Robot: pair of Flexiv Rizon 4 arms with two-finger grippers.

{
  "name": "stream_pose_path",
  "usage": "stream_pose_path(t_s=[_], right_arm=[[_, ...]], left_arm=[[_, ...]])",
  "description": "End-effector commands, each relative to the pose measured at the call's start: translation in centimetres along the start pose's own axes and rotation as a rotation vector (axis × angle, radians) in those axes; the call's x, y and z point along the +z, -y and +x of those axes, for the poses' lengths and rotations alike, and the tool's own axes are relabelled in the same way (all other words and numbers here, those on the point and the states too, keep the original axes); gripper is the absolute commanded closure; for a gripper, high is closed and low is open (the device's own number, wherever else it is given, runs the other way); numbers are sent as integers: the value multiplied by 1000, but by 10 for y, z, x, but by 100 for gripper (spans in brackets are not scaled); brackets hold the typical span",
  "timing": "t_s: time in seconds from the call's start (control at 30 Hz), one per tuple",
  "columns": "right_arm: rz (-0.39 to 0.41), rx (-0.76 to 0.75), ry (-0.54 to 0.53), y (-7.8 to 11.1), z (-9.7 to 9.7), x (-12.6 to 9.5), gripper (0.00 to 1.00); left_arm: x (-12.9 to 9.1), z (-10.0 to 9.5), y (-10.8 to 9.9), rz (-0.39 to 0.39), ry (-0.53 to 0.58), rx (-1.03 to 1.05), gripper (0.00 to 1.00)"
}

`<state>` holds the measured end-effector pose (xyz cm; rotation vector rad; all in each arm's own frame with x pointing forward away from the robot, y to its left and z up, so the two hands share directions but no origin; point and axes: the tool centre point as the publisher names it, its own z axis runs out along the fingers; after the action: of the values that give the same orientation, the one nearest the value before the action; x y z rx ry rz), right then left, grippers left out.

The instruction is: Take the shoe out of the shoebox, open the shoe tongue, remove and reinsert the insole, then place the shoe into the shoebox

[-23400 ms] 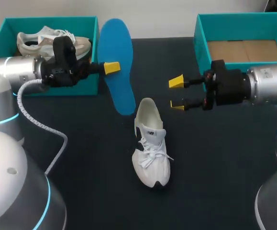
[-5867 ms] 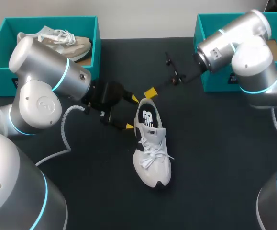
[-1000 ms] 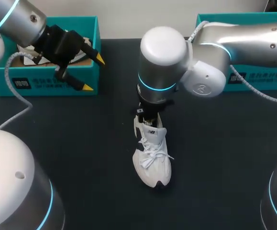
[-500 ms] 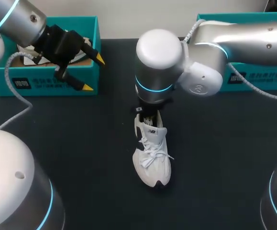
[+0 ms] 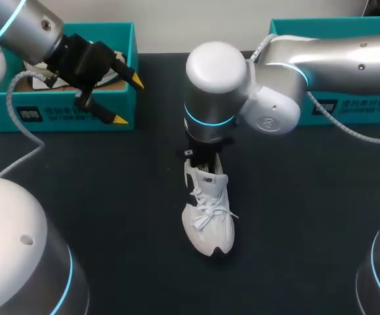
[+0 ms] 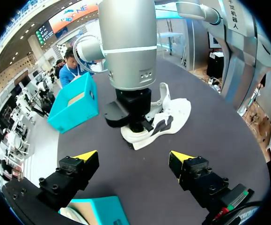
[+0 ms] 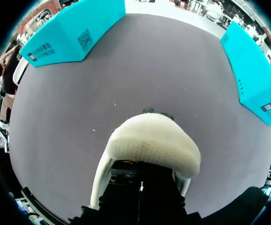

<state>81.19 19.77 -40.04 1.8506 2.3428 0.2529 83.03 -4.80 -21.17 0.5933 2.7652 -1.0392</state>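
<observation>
Dark table [image 5: 295,230] in the head view carries a white shoe [image 5: 207,210] at its middle, toe toward the near edge. The right gripper [image 5: 201,156] sits at the heel opening, under its wrist, its fingers together. The left gripper [image 5: 128,100] hangs spread apart, holding nothing, beside the left shoebox [image 5: 71,115] at the far-left corner. Left wrist view: yellow tips wide apart, the shoe ahead beneath the right arm [image 6: 126,51]. Right wrist view: the shoe's padded heel lies directly under the gripper.
</observation>
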Motion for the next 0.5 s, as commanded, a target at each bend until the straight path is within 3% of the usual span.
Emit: stream_pose_path(t_s=[0.03, 0.2, 0.5], right_arm=[[-2, 20, 39, 4, -1, -15, 100], [46, 52, 57, 13, -3, -45, 100], [224, 71, 51, 40, -3, -78, 100]], left_arm=[[0, 0, 0, -2, -1, 0, 0], [0, 0, 0, -2, -1, 0, 0], [0, 0, 0, -2, -1, 0, 0]])
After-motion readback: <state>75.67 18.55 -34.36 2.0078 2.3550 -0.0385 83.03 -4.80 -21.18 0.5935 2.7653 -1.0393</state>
